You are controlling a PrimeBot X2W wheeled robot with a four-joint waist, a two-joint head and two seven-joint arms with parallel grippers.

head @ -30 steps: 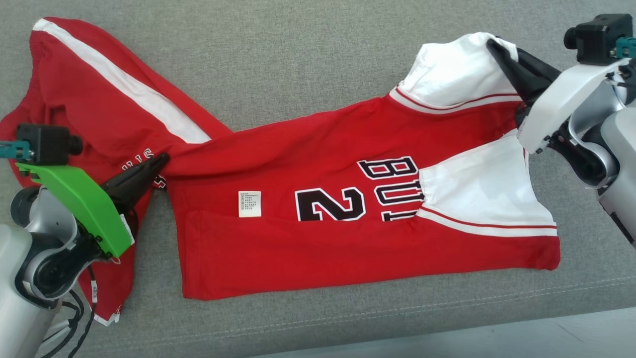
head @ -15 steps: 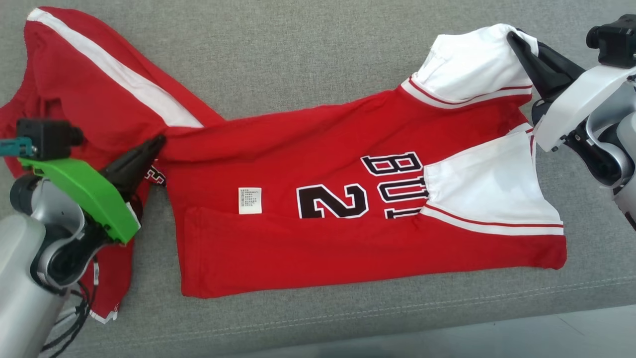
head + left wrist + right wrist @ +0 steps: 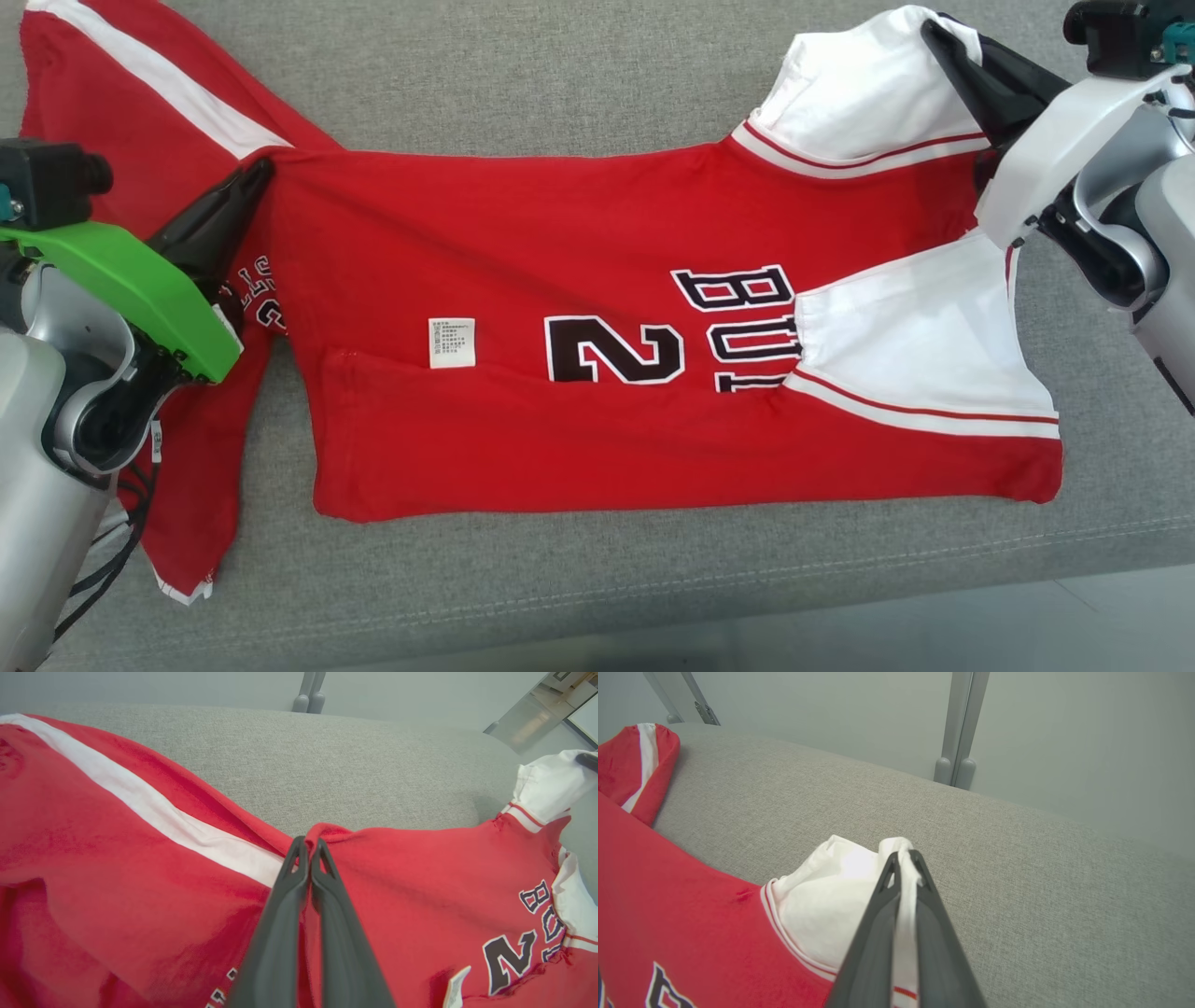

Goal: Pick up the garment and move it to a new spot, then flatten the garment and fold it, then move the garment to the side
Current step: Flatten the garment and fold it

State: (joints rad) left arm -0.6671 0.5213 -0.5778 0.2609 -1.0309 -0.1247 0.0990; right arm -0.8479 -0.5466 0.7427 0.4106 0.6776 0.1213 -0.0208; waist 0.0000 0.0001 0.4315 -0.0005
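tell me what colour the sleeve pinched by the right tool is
The sleeve is white with a thin red stripe; clearest in the head view.

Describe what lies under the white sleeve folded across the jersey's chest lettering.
The white sleeve lies on the red front of the garment, over its black lettering. Only the word's first letters and a "2" show beside it; the rest is covered.
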